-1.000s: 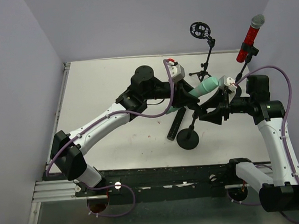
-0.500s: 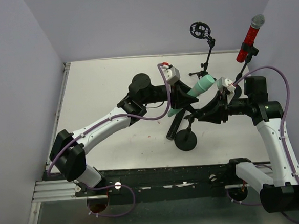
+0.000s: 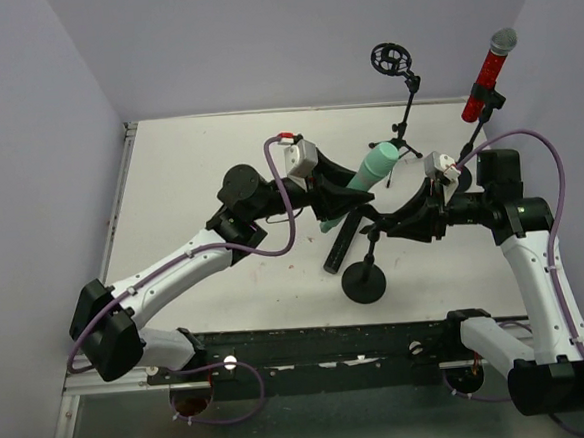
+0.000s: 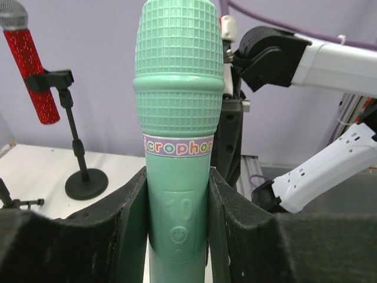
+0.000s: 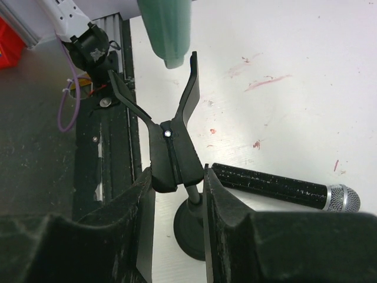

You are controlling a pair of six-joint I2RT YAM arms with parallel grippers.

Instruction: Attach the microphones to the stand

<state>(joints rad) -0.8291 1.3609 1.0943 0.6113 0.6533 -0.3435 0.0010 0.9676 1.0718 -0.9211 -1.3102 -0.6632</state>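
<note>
Pale lilac walls (image 3: 289,39) on three sides, plain and evenly lit. White tabletop (image 3: 177,157) with faint reddish smudges. Black rail (image 3: 311,343) along near edge, grey floor (image 3: 336,421) below.

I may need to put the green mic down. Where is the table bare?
Bare: the far-left table, between the left wall and the left arm; also the near strip left of the stand base. Crowded: the centre, where the black microphone lies beside that base and the right gripper holds the clip.

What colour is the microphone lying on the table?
The microphone is black with silver mesh; right wrist view.
</note>
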